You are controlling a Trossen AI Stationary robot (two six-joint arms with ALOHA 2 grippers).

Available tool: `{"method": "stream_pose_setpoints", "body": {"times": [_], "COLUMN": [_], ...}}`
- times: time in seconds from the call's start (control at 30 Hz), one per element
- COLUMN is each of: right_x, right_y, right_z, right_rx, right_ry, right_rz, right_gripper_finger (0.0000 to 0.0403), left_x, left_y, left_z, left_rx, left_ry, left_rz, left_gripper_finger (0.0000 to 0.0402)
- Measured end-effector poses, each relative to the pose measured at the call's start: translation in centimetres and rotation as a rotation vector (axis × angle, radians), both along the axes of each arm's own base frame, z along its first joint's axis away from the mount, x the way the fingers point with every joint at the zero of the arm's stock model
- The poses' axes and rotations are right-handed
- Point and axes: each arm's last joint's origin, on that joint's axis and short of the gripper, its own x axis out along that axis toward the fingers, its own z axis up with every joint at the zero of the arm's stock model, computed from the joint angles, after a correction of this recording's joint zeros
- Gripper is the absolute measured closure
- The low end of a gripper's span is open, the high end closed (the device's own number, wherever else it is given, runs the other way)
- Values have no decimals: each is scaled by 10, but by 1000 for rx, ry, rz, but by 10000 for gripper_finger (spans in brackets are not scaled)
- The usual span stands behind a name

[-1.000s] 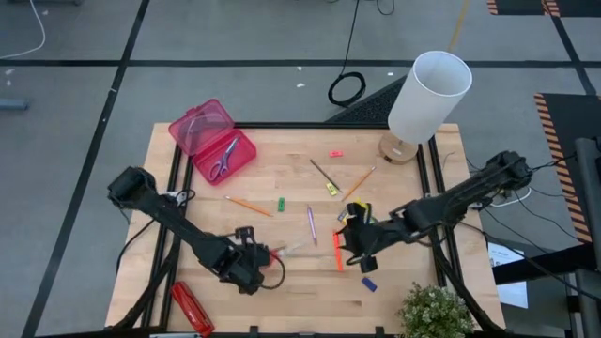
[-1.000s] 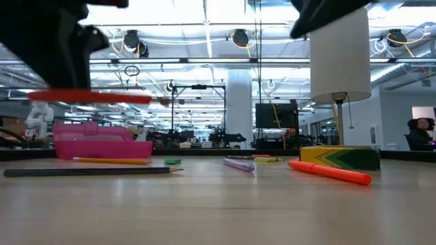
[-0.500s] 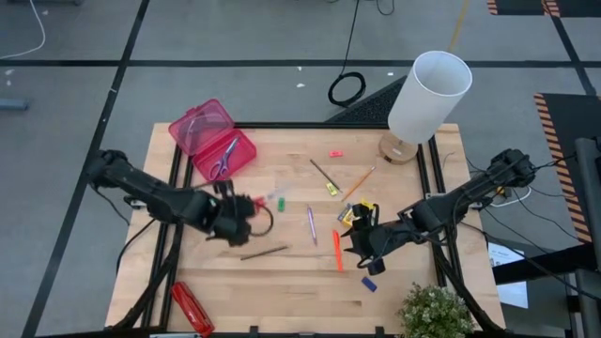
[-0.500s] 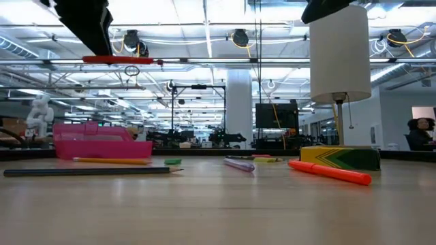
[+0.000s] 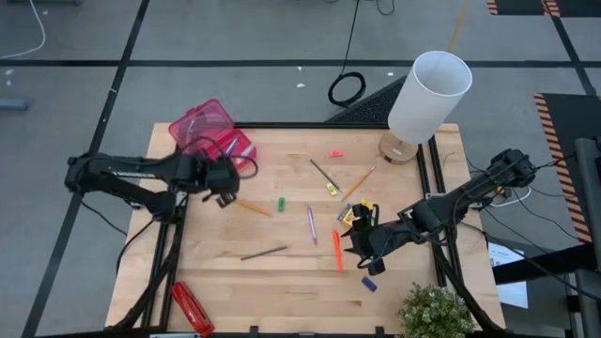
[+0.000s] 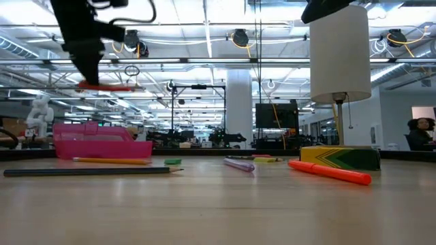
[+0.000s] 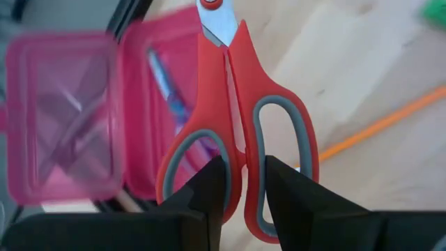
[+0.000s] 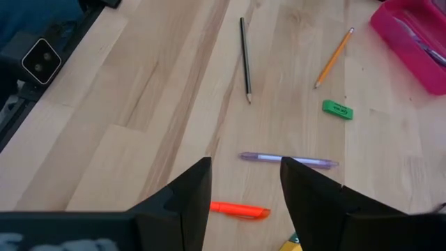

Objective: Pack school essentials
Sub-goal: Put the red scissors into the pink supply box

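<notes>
My left gripper [image 5: 223, 183] hangs above the open pink case [image 5: 201, 128] at the table's far left, shut on red-handled scissors [image 7: 240, 104]. Purple-handled scissors [image 7: 167, 97] lie inside the case. My right gripper [image 5: 358, 246] hovers open above the table's right half, beside the orange marker [image 5: 337, 251] and the crayon box [image 5: 357, 214]. A purple pen [image 5: 311, 225], a dark pencil [image 5: 263, 253], an orange pencil [image 5: 252, 207] and a green eraser [image 5: 281, 203] lie flat on the wood. My left gripper pinches the scissors' middle shanks [image 7: 240, 171], where the two handle loops meet, with one finger standing in each loop. The fingers come from above, pointing down. The scissors [image 6: 105, 86] hang level and shut, lifted clear, blades pointing over the case.
A white lamp [image 5: 424, 99] stands at the far right corner. A long red stapler-like object [image 5: 191, 307] lies at the near left corner, a plant [image 5: 434, 313] at the near right. More pencils [image 5: 359, 183], a pink eraser [image 5: 335, 153] and a blue eraser [image 5: 369, 283] lie scattered.
My left gripper has risen from near the table's front edge and swung toward the far left, carrying the red scissors level until they hang over the pink case. The dark pencil stays where the gripper was.
</notes>
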Motion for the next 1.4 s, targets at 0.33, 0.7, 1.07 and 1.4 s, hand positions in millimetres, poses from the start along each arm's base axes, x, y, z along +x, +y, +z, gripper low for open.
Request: {"method": "stream_pose_setpoints", "body": {"times": [0.33,0.7,1.07,1.4], "right_x": [1,1,0,0], "right_y": [-2,-2,-1,-1], "right_z": [0,0,0,0], "right_rx": [-33,-34,-30,-30], "right_ry": [-18,-17,-16,-17], "right_rz": [-34,-33,-32,-32], "right_gripper_finger": [238,238,238,238], "left_x": [-18,-21,-12,-10], "left_y": [51,81,93,98], "left_z": [-37,-53,-77,-85], "left_rx": [-114,-230,-309,-261], "left_ry": [-54,-54,51,135], "left_rz": [130,391,428,390], "left_gripper_finger": [305,305,305,305]}}
